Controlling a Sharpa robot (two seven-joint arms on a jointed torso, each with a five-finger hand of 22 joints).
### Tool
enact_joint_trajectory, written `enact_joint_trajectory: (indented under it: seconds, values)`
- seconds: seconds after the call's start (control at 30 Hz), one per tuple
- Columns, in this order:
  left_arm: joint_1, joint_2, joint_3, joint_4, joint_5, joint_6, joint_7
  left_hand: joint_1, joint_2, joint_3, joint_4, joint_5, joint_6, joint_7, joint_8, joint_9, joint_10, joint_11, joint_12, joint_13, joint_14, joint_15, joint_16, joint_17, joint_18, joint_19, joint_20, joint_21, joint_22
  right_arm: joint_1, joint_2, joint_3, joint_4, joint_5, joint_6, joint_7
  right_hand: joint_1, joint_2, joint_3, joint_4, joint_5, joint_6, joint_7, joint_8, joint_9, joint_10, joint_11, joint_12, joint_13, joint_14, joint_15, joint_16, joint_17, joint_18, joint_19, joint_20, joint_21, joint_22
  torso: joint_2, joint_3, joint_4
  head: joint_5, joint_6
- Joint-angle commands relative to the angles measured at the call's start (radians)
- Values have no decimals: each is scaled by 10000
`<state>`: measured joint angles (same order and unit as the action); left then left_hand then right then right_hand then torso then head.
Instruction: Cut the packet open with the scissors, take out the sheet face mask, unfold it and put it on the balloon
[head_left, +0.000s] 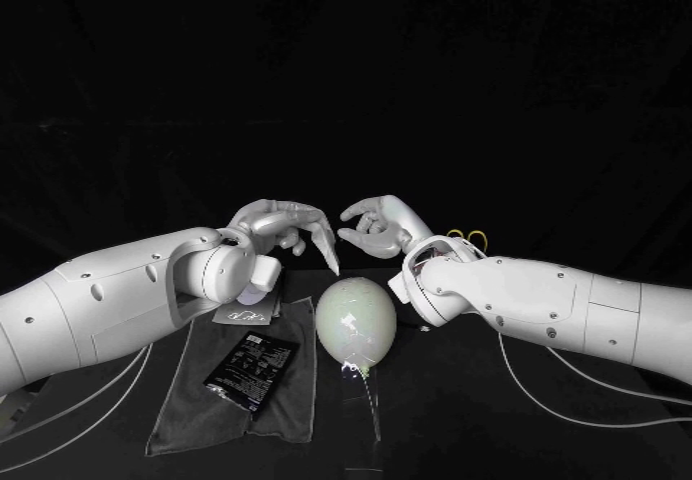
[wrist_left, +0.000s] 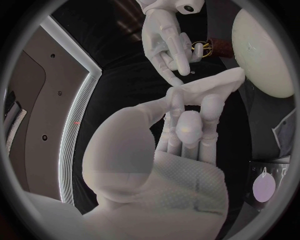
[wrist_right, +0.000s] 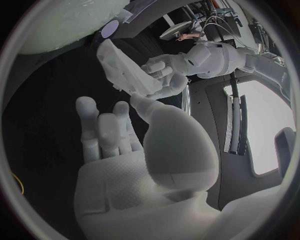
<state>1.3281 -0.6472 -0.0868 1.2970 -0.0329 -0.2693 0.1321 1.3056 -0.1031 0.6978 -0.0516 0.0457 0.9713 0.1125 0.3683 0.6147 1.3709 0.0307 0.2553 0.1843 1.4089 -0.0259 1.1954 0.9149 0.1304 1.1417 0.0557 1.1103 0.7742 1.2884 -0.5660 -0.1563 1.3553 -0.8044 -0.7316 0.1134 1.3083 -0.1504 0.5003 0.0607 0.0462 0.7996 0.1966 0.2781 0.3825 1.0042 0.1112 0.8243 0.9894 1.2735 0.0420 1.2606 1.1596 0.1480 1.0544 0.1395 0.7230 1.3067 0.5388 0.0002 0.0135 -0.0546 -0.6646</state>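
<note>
The sheet face mask (head_left: 327, 252), out of its packet and folded into a narrow pale strip, is held up over the table (head_left: 476, 430), just beyond the balloon (head_left: 356, 320); it hangs from the fingertips of the left hand (head_left: 281, 222), which are closed on its upper end. The right hand (head_left: 378, 225) is brought close beside it with thumb and index finger part open; in the right wrist view its thumb tip is seen at the strip's edge, and nothing is gripped as far as can be made out.

The mask is judged light, limp, wet and slippery, likely to cling to itself and to tear if dragged; a loose corner or outer layer should be pinched lightly and peeled away, not pulled hard.

The balloon lies on the table between the arms, light and apt to roll; the black packet (head_left: 253, 370) lies on a grey cloth (head_left: 289, 400) beside it; the yellow-handled scissors (head_left: 464, 237) are seen behind the right arm.
</note>
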Motion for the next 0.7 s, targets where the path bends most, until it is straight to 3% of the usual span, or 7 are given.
enact_joint_trajectory:
  seconds: [0.03, 0.37, 0.7]
  values:
    - [13, 23, 15, 96, -361, 711, -108, 108, -30, 63, -108, 36, 55, 8, 70, 1, 6, -5, -60, 10, 48, -135, 46, 25, 190, 2, 1, 27, 10, 19, 171, 11, -125, -188, -80, 453, 135, -40, -39, -65, 26, -97, 9, -87, -35, -184, 10, -90, -131, -138, 37, -76, -120, 144, -157, 45, -254, -93, 4, -2, -16, -10, 13]
    - [9, 62, 15, 141, -410, 802, -185, 108, -30, 63, -108, 36, 55, 8, 70, 1, 6, -5, -60, 10, 48, -135, 46, 25, 190, 2, 1, 27, 10, 10, 483, 10, -416, -1684, 612, -123, 340, -216, -111, -253, 26, -118, 24, -96, -75, -228, 38, 122, -114, -173, 74, 30, -71, 173, -226, 116, -386, -147, 5, -4, 4, -74, 38]
    - [6, 70, 15, 125, -412, 777, -183, 111, -30, 67, -112, 35, 57, 11, 66, -1, 5, -3, -60, 13, 44, -132, 54, 33, 190, -6, 2, 32, 14, -19, 337, 2, -177, -2024, 936, -519, 463, -134, -90, -348, 60, 218, -49, 107, -74, 260, -19, 931, 270, 166, 39, 507, 316, 91, 253, 133, 276, 93, -2, 9, -3, -76, 24]
